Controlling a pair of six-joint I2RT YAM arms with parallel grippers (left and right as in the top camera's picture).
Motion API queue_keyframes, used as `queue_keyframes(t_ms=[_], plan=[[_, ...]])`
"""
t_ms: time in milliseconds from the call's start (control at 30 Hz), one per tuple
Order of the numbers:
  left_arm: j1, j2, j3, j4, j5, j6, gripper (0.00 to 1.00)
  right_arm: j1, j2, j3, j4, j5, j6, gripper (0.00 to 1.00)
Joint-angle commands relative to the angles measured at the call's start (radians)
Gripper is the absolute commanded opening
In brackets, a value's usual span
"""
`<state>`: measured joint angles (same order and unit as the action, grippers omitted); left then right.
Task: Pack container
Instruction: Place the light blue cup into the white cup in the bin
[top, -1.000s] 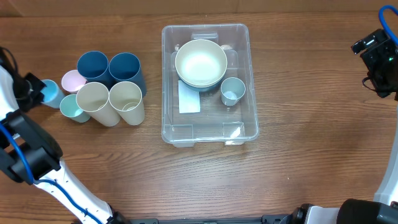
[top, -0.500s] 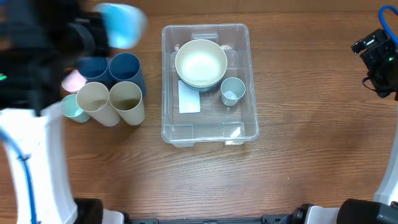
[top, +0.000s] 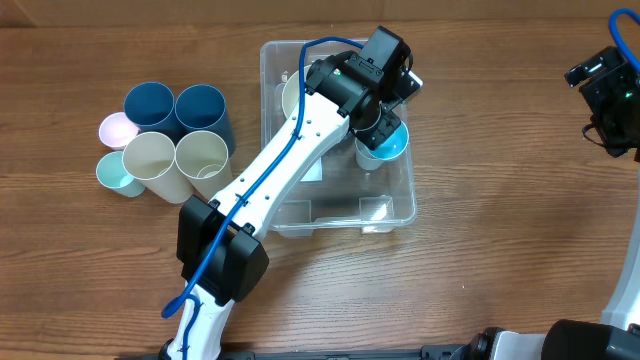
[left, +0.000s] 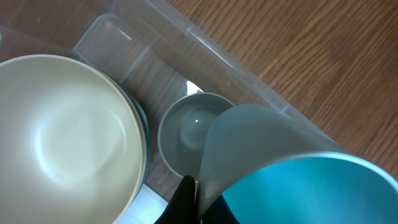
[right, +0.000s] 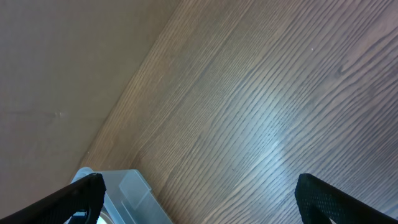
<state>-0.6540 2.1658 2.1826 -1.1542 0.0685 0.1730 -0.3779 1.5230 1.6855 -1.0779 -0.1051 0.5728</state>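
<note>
The container (top: 340, 215), a clear rectangular bin, sits mid-table. Inside it are a cream bowl (left: 62, 137) at the far end and a small grey cup (left: 186, 134) beside the right wall. My left gripper (top: 380, 125) reaches over the bin, shut on the rim of a bright blue cup (top: 393, 143). That cup hangs tilted just above the grey cup. In the left wrist view the blue cup (left: 298, 193) fills the lower right, its wall pinched at my left gripper (left: 193, 199). My right gripper (top: 610, 95) stays at the far right edge, open and holding nothing (right: 199, 193).
A cluster of cups stands left of the bin: two dark blue cups (top: 150, 105), two cream tumblers (top: 203, 158), a pink cup (top: 117, 128) and a pale teal cup (top: 115, 170). The left arm's white link crosses the bin's left half. A bin corner (right: 127, 190) shows in the right wrist view.
The left arm has swung from the far left of the table, carrying the blue cup, to above the grey cup in the container. The right arm has not moved.
</note>
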Motion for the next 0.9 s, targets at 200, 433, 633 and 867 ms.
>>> queue_keyframes(t_ms=[200,433,633,867], plan=[[0.008,0.034,0.006,0.011,-0.074,0.029,0.04,0.001,-0.017,0.003,0.001,-0.001,0.004,1.0],[0.017,0.032,0.01,0.014,-0.184,-0.003,0.17,0.001,-0.017,0.003,0.001,-0.001,0.004,1.0],[0.073,0.021,0.217,-0.19,-0.328,-0.14,0.4,0.001,-0.017,0.003,0.001,-0.001,0.004,1.0],[0.366,-0.073,0.515,-0.518,-0.333,-0.323,0.59,0.001,-0.017,0.003,0.001,-0.001,0.004,1.0]])
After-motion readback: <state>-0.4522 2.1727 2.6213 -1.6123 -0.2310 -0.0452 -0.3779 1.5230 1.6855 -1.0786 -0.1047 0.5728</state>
